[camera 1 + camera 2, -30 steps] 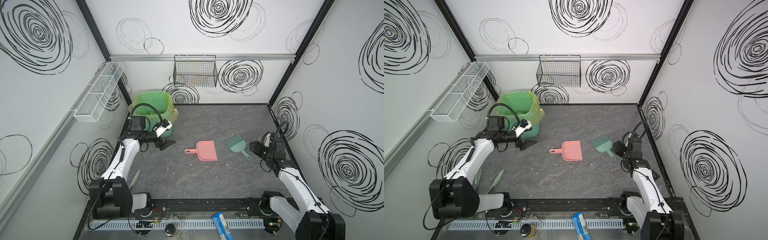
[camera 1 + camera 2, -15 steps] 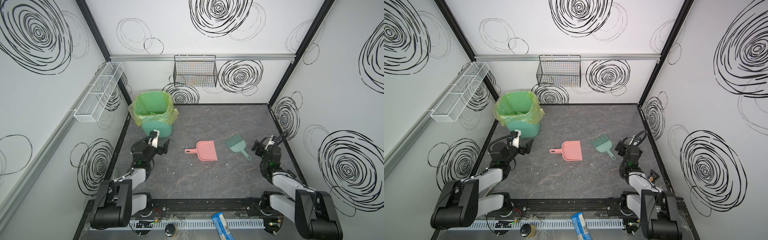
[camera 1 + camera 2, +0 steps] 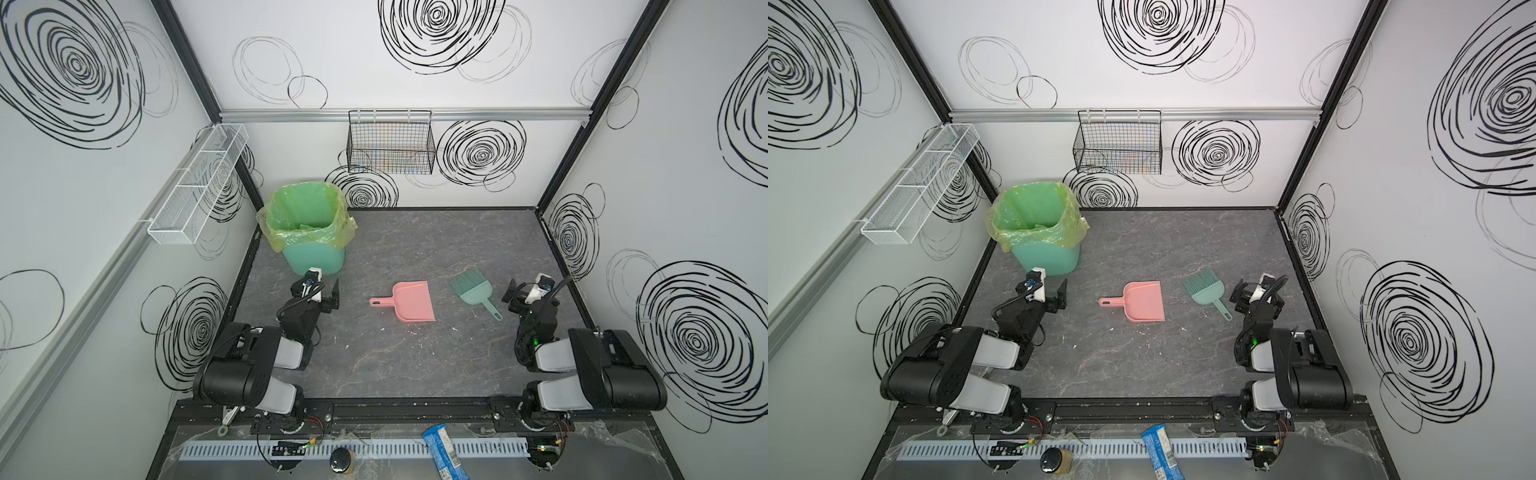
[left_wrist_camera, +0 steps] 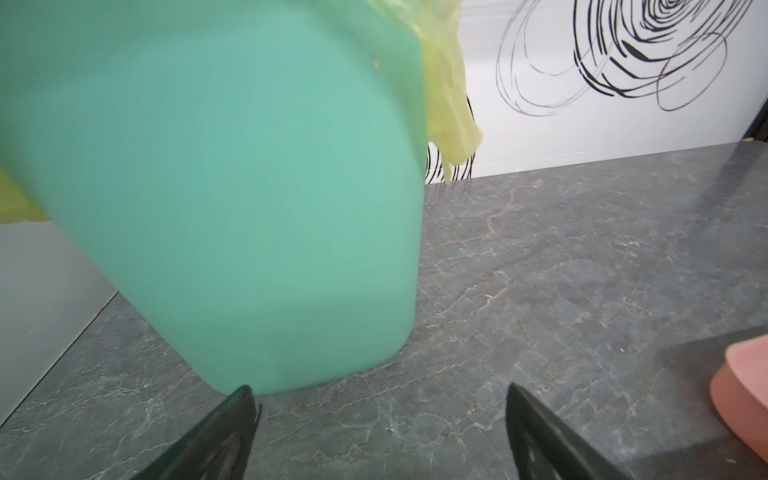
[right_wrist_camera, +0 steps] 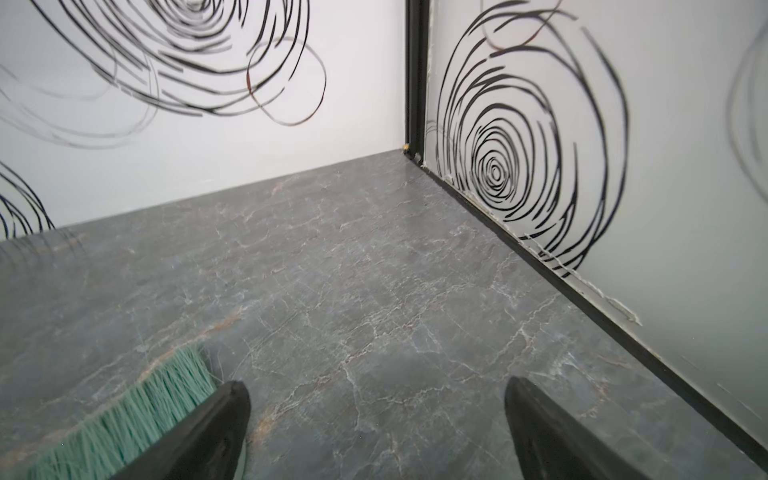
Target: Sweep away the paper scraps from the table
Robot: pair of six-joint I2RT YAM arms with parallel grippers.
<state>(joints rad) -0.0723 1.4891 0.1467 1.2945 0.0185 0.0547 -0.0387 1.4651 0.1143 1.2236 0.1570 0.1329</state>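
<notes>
The table (image 3: 415,374) looks like matt, veined stone. The dustpan (image 3: 409,301), brush (image 3: 473,289) and bin (image 3: 313,259) are smooth plastic; the bin liner (image 3: 307,208) is thin, crinkled film.

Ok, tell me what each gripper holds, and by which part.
Nothing. Left gripper and right gripper are open and empty; dustpan and brush lie loose.

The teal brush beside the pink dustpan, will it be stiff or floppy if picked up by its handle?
The teal brush looks like thin moulded plastic, so it is probably light and stiff in the body. Its bristles are fine separate strands, likely to bend against the table. The handle is narrow and smooth, so it may twist in a grip.
</notes>
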